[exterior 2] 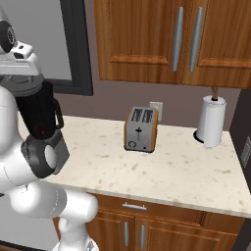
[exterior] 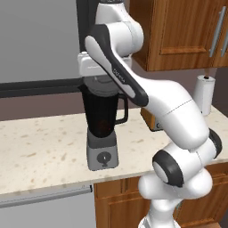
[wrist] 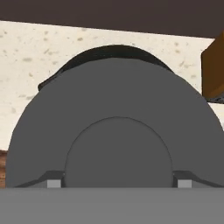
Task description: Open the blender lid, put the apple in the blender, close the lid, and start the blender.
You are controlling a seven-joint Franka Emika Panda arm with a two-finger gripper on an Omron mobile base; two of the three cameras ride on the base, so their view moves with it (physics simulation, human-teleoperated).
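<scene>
The blender (exterior: pixel 103 116) stands on the pale counter (exterior: pixel 40 151), a dark jar with a side handle on a grey base with a front dial (exterior: pixel 103 157). A dim red patch low inside the jar is the apple (exterior: pixel 103 125), also faint in the right base view (exterior 2: pixel 42 131). The blender lid (exterior: pixel 103 84) is held just above the jar's rim, off-centre and not yet seated. My gripper (exterior: pixel 101 76) comes straight down onto it. In the hand view the grey lid (wrist: pixel 118 96) spreads below me, and my gripper (wrist: pixel 118 181) is shut on its raised centre knob, one fingertip (wrist: pixel 54 182) on each side.
An orange-sided toaster (exterior 2: pixel 140 129) stands on the counter to the right of the blender, and a paper towel roll (exterior 2: pixel 212 120) stands farther right by the wall. Wooden cabinets (exterior 2: pixel 162 39) hang above. The counter's front edge (exterior: pixel 49 185) runs below the blender.
</scene>
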